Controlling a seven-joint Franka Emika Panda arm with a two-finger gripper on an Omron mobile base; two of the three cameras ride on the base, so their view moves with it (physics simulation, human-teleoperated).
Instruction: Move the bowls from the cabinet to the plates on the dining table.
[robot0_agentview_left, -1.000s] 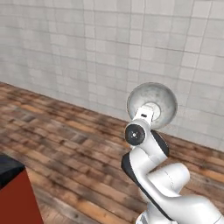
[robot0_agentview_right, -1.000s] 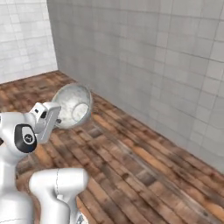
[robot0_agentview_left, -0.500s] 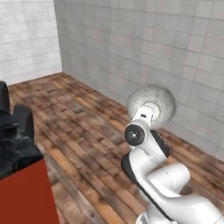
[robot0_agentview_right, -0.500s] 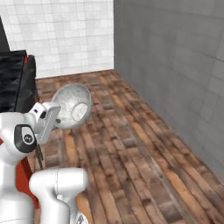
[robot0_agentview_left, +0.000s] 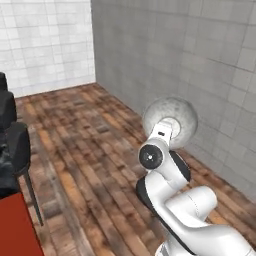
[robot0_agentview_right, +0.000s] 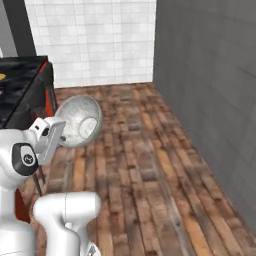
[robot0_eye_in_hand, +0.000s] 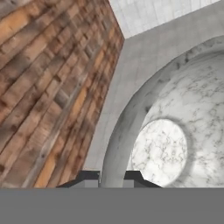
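Gripping the rim of the pale grey speckled bowl (robot0_eye_in_hand: 175, 131), the end effector (robot0_eye_in_hand: 111, 177) has its two dark fingertips (robot0_eye_in_hand: 89, 177) set one on each side of the bowl wall, pinching it, as the hand view shows at its lower edge. In that view the bowl's marbled inside and its lighter round bottom take up the right half, with the wooden plank floor (robot0_eye_in_hand: 48, 83) to the left and a grey tiled wall (robot0_eye_in_hand: 144, 48) beyond. In the left base view the white arm (robot0_agentview_left: 185, 205) rises from the lower right and carries the bowl (robot0_agentview_left: 170, 121) high above the floor, tipped on its side so that its open inside faces the camera. In the right base view the bowl (robot0_agentview_right: 78, 120) is held at the arm's upper end, its open mouth turned toward the camera and to the left, well clear of the floor (robot0_agentview_right: 150, 165). Farther off on the left of that view stands the black counter (robot0_agentview_right: 22, 82) with a red base. A dark chair (robot0_agentview_left: 12, 145) shows at the left edge of the left base view. White tiled wall (robot0_agentview_right: 95, 40) closes the far end of the room.
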